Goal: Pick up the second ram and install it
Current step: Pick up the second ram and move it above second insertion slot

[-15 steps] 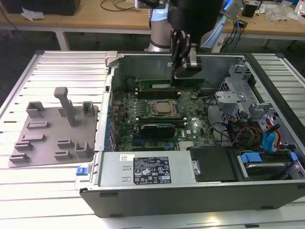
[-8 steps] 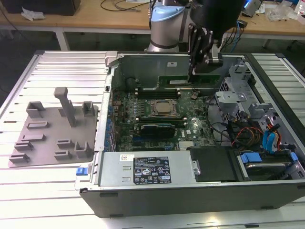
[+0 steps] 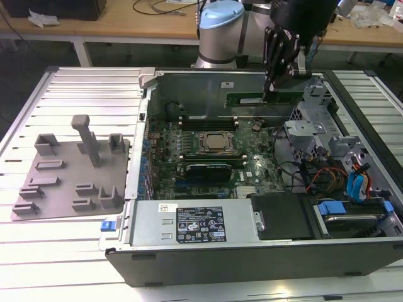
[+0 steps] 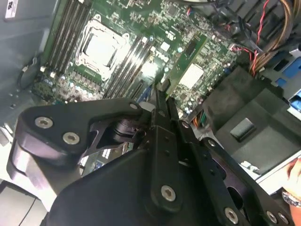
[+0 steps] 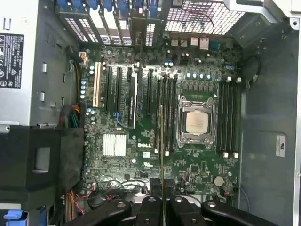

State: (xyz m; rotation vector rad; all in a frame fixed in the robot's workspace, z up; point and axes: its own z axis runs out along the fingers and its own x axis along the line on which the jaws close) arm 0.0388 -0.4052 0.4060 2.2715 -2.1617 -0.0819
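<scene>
The arm's gripper [image 3: 269,91] hangs over the open computer case [image 3: 371,255], which lies on its side on the white slatted tabletop [image 3: 75,94]. The jaws are closed on the second ram [image 3: 264,99], a thin green stick pinched near the middle of its upper edge. In the exterior view it is held level, above the far side of the motherboard [image 3: 258,167] and close to the case's rear wall, not touching the board.

In the first wrist view the ram [image 5: 162,150] appears edge-on as a thin line running out from between the fingertips of the gripper [image 5: 162,200]. It runs parallel to the black memory slots [image 5: 168,110] that lie just beside the processor socket [image 5: 196,122]. In the second wrist view the stick [image 4: 183,63] juts from the gripper [image 4: 162,92] over the green board.

The power supply [image 3: 195,223] sits along the near side of the case. A grey fixture plate [image 3: 72,170] with raised blocks lies on the tabletop at the exterior view's left, well apart from the gripper.
</scene>
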